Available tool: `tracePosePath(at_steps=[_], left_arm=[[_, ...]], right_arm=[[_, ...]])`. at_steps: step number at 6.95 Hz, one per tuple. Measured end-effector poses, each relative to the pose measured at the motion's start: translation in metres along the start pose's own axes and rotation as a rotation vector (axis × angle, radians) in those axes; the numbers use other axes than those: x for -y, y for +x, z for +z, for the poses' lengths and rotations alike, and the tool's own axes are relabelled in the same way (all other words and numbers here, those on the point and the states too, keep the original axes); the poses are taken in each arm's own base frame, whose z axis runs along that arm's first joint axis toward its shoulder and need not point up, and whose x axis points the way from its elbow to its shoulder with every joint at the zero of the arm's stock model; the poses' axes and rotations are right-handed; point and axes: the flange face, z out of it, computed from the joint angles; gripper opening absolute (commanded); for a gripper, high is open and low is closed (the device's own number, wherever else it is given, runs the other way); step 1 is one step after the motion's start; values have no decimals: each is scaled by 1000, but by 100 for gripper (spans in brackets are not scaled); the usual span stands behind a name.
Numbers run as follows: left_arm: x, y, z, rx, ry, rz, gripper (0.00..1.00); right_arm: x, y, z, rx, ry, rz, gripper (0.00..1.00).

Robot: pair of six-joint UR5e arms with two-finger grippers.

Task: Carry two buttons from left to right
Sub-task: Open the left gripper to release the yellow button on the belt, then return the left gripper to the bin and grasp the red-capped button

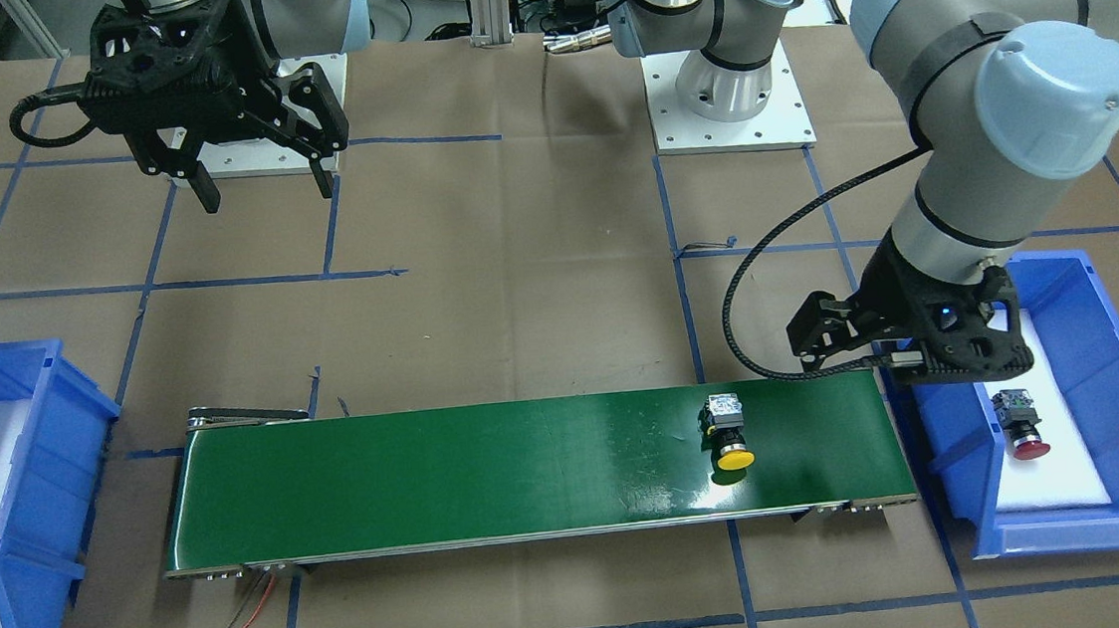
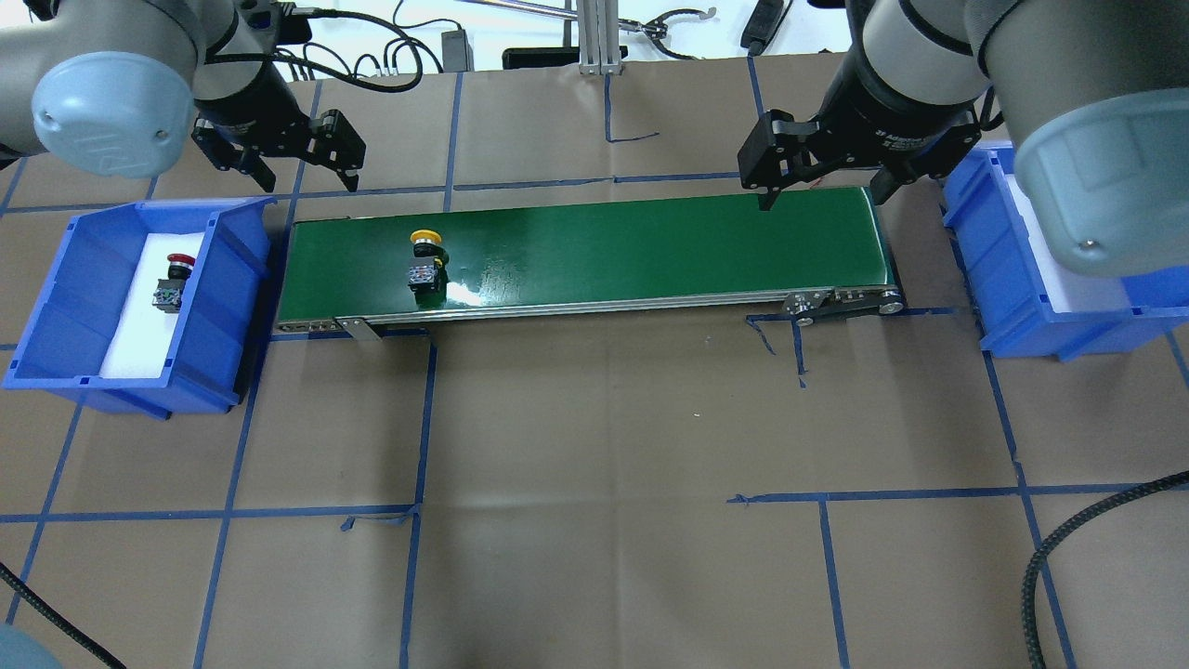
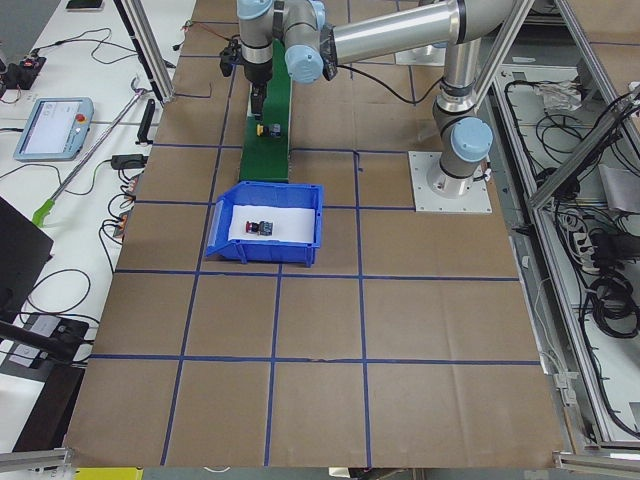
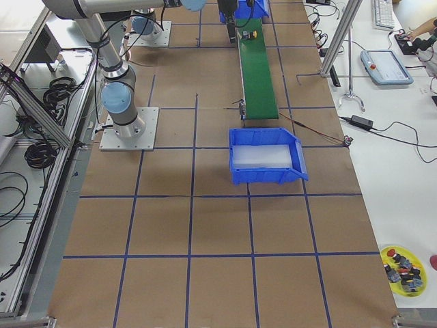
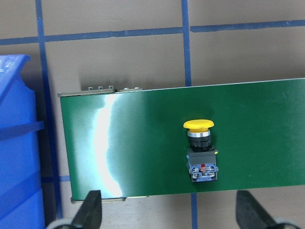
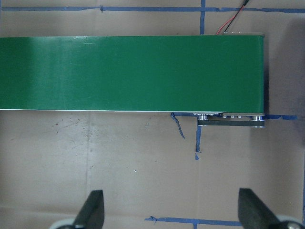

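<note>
A long, glossy green conveyor belt crossed mid-frame in the overhead view, between two foam-lined blue plastic bins: the left bin and the right bin. The black left gripper and right gripper hung empty, fingers spread. The blocky grey yellow-capped push button lay on the belt's left end. The red-capped push button lay in the left bin. I judged the first transfer underway. Next, the right gripper would need the squarer body, not the domed cap.
</note>
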Motion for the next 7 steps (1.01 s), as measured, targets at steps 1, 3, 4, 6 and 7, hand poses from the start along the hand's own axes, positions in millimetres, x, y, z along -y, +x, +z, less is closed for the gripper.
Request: tracePosePath(at_steps=[1,3,4,6,7], left_arm=[[1,-39,3,3,-7,-7,100],[-5,-119,9,4,-25,30,100],[-12,-161,14,3,-34,61,100],[-24,-224,31,-7,-54,86,99],[-27,-238,44,-14,-64,91,99]], right_arm=[[0,0,0,-1,0,0,100],[0,0,0,-1,0,0,100],[0,0,0,-1,0,-1,100],[0,0,0,0,0,-2,100],[0,0,1,0,-1,-2,100]])
